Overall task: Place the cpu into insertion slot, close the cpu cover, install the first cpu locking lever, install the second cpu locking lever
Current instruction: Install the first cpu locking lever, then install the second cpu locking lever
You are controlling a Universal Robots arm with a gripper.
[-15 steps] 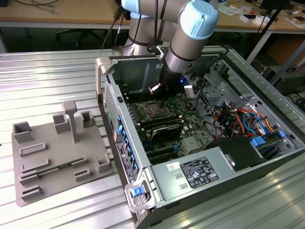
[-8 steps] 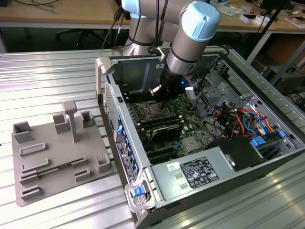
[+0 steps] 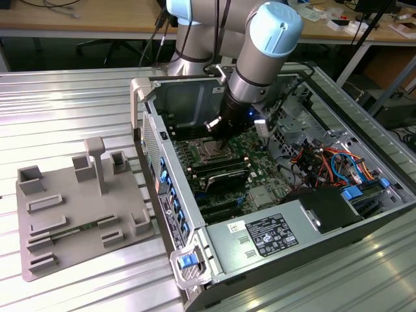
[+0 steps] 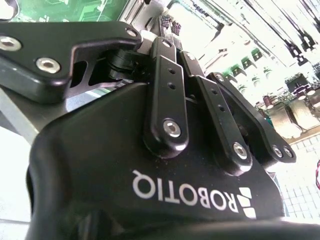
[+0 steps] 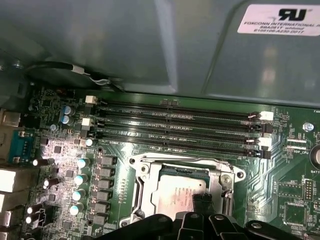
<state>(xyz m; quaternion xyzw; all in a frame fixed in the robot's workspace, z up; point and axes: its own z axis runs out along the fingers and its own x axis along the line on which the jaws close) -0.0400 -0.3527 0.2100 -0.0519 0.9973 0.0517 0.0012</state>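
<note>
The cpu (image 5: 172,195), a flat square chip with a silvery top, lies in the insertion slot (image 5: 136,200) on the green board. The cpu cover (image 5: 222,180), a silver frame, lies flat around the chip; I cannot tell whether it is latched. My gripper (image 5: 202,202) is shut with nothing in it, its dark tip over the chip's top near one edge. In the exterior view the gripper (image 3: 220,135) reaches down into the open computer case just above the insertion slot (image 3: 209,154). The second wrist view shows the gripper's black body and linkage bars (image 4: 170,100) from close up.
Long black memory slots (image 5: 180,125) run beside the socket, with the case's grey wall (image 5: 150,45) behind them. A row of capacitors (image 5: 80,180) stands near the socket. A power supply (image 3: 273,234) and cables (image 3: 331,162) sit in the case. A grey fixture plate (image 3: 78,201) lies at the exterior view's left.
</note>
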